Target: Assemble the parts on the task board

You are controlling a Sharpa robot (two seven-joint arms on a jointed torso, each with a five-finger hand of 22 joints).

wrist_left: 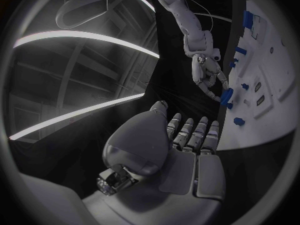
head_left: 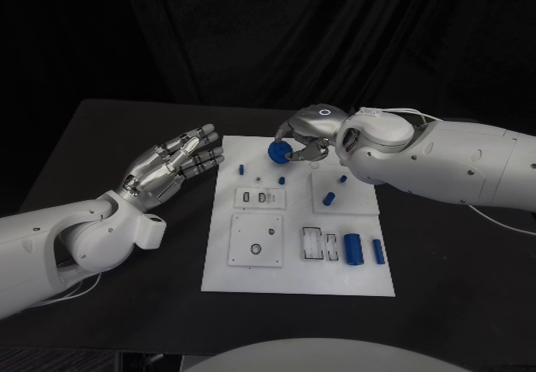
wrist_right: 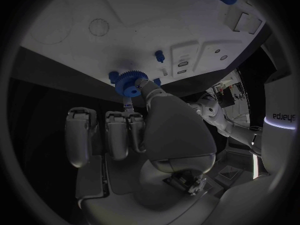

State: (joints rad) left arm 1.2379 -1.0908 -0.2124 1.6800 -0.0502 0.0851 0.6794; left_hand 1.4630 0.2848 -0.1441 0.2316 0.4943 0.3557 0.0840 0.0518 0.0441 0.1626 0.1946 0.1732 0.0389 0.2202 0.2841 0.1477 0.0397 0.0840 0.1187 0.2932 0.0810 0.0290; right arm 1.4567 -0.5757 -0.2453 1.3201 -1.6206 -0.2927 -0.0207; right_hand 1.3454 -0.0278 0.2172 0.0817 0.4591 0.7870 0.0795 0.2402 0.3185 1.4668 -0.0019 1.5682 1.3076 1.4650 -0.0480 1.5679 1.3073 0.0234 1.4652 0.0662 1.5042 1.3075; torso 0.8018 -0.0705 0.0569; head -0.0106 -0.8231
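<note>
Near the far edge of the white task board [head_left: 296, 283], the robot's right hand [head_left: 310, 133] holds a small blue gear [head_left: 280, 150] pinched between thumb and a finger, above the board's far part, a little left of the middle. From the right wrist view the gear [wrist_right: 129, 84] shows its toothed rim and sits at the fingertips [wrist_right: 141, 83], hanging close over the board's edge. A short blue peg [head_left: 242, 167] stands on the board just on the near side of the gear and slightly toward the left edge; this may be where the gear has to go, though that is a judgement only. If so, the gear's flat face would need to turn level with the board, its centre hole over the peg.

The left hand [head_left: 170, 167] hovers over the black worktop [head_left: 123, 132] beside the board's left edge, holding nothing, fingers straight and slightly apart. It is also near the peg, but the right hand is the one carrying the part.

More blue parts stand or lie toward the board's right side, including a larger cylinder [head_left: 353, 249] near the near right corner. Dark drapes close off the room behind the worktop.
</note>
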